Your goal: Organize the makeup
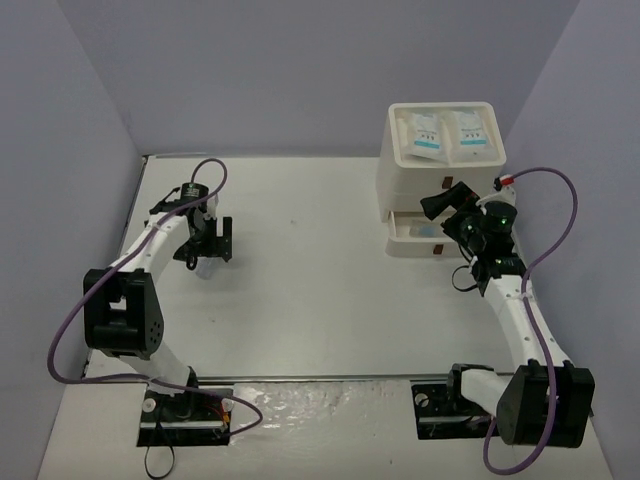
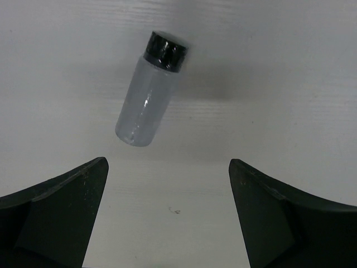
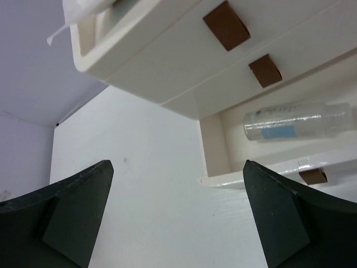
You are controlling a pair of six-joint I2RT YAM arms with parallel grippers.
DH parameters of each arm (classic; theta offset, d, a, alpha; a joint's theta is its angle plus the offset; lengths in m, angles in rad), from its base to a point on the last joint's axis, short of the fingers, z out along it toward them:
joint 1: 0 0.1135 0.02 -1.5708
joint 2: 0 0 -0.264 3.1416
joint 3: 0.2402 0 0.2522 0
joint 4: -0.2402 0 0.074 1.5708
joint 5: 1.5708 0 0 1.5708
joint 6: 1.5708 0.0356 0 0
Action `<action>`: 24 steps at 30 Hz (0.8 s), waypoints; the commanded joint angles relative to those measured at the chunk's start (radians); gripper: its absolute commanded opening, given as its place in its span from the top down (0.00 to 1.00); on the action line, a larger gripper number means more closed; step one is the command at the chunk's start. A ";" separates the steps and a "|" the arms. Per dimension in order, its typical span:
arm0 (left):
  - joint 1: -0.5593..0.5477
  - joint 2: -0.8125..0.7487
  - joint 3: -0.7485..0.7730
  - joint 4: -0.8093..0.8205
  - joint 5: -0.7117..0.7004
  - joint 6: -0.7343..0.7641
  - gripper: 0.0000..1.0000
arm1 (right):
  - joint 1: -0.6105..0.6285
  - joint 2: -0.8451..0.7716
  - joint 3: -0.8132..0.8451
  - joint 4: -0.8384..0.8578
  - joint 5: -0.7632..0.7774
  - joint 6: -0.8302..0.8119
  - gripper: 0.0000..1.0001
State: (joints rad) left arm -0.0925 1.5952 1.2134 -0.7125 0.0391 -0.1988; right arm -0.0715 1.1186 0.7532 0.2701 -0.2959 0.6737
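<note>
A small clear vial (image 2: 146, 95) with a black cap lies on its side on the white table, just ahead of my left gripper (image 2: 167, 163). That gripper is open and empty and hovers low over the table at the left (image 1: 203, 250). Two white sachets with blue print (image 1: 422, 135) (image 1: 470, 133) lie in the top tray of the white drawer box (image 1: 430, 180). Its bottom drawer (image 3: 223, 151) is pulled open and holds another clear vial (image 3: 295, 123) with a blue label. My right gripper (image 3: 178, 164) is open and empty, just in front of that drawer (image 1: 447, 220). No brushes or wooden stick are in view.
The drawer box has brown tab handles (image 3: 226, 25), and its upper two drawers are shut. Grey walls close in the table on the left, the back and the right. Both arm bases sit at the near edge (image 1: 185, 405) (image 1: 470, 400).
</note>
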 commanded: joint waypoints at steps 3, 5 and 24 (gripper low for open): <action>0.082 0.136 0.151 0.013 0.091 0.045 0.16 | -0.002 -0.059 -0.074 0.088 -0.145 -0.046 0.00; 0.085 0.185 0.171 0.002 0.091 0.047 0.17 | -0.002 -0.065 -0.089 0.096 -0.162 -0.040 0.00; -0.023 0.215 0.120 0.034 0.226 -0.009 1.00 | 0.054 -0.081 -0.088 0.170 -0.329 -0.116 0.00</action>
State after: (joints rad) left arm -0.0313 1.9243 1.3430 -0.7030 0.1739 -0.1695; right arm -0.0630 1.0594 0.6312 0.3361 -0.5446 0.5942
